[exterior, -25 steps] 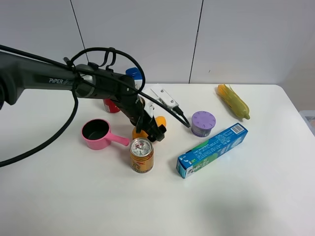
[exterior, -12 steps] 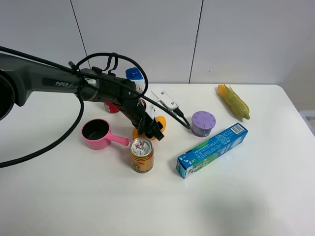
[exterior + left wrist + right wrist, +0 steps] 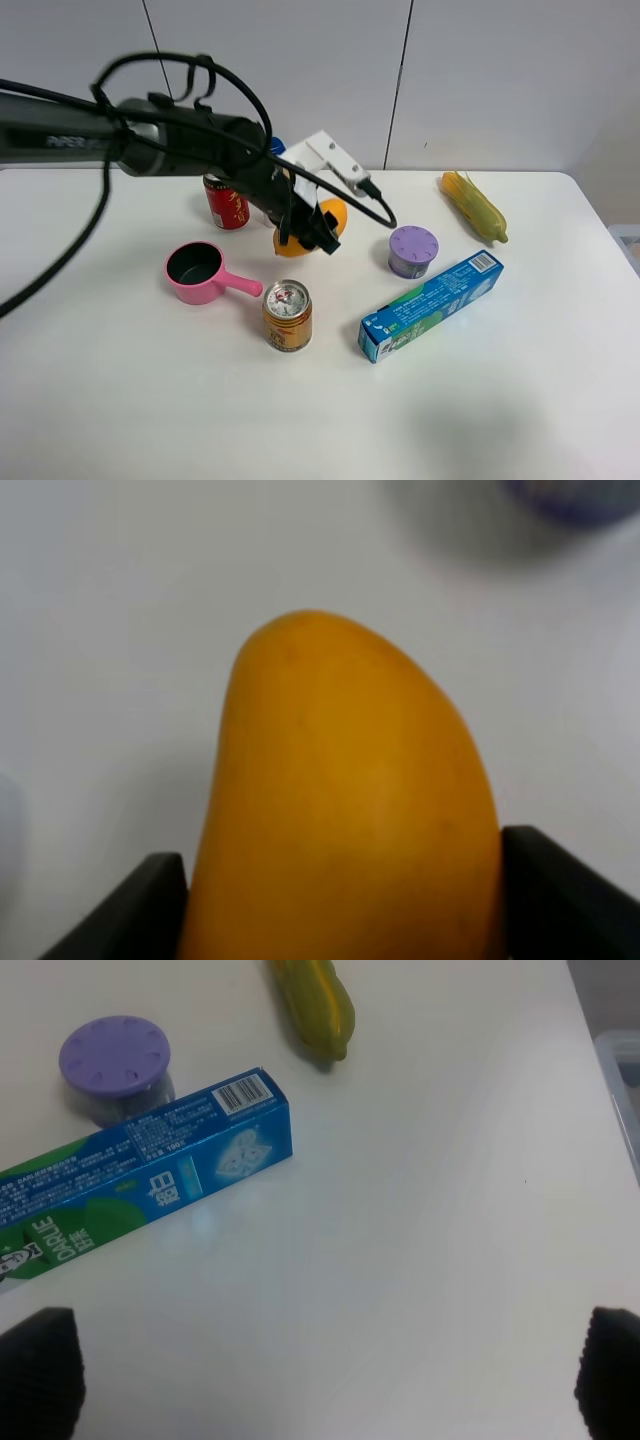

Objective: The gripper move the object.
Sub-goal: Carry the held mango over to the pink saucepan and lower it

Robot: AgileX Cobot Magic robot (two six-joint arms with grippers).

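Likely lab: white table (image 3: 500, 400), panelled wall (image 3: 480, 80)

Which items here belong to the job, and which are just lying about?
In the job: left gripper; mango clamped in it.
Lying about: pink cup; gold can; red can; purple tub; blue box; corn cob.

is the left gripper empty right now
No, the mango sits clamped in the left gripper, between its two black fingers, as the left wrist view shows.
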